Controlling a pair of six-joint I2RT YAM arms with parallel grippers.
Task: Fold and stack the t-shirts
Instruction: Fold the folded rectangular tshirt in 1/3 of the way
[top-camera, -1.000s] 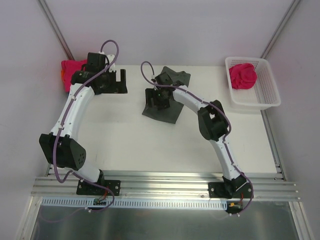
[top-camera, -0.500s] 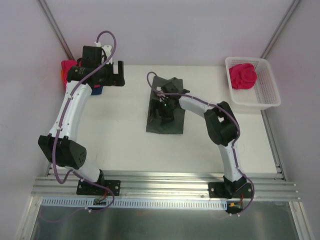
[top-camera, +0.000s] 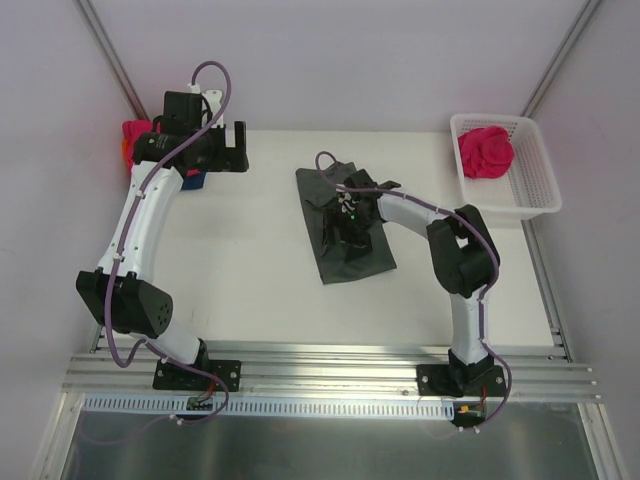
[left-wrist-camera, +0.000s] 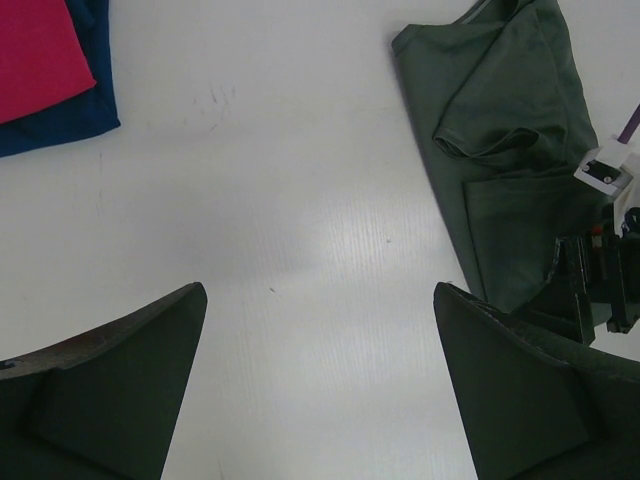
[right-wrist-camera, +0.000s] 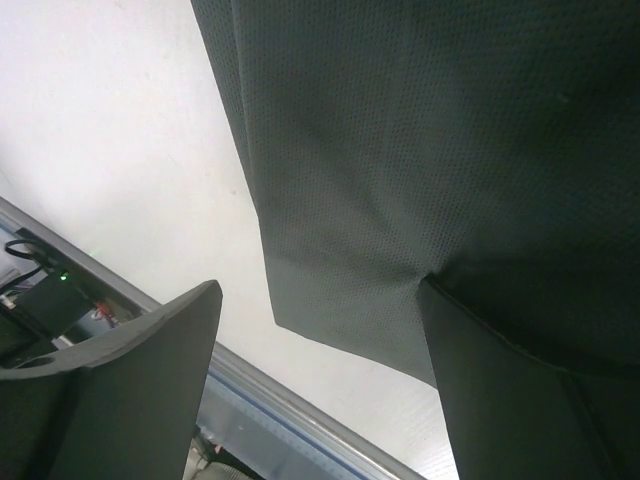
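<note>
Left claw (left-wrist-camera: 320, 290) gapes wide over the bare white bench (left-wrist-camera: 300, 150) and grips nothing. Right claw (right-wrist-camera: 320, 285) is also spread wide, low over the dark grey t-shirt (top-camera: 345, 262) at frame centre, with one finger (right-wrist-camera: 520, 400) touching the cloth. A folded pink t-shirt (left-wrist-camera: 30, 45) lies on a blue t-shirt (left-wrist-camera: 60, 122) at upper left. A crumpled pink t-shirt (top-camera: 485, 150) sits in the white lattice basket (top-camera: 540, 205) at upper right.

Shirt: dark grey t-shirt (right-wrist-camera: 400, 150) lying on the white table (right-wrist-camera: 110, 130), corner near the metal rail (right-wrist-camera: 250, 385)
Grip: right gripper (right-wrist-camera: 320, 290) spread wide, one fingertip touching the cloth
</note>
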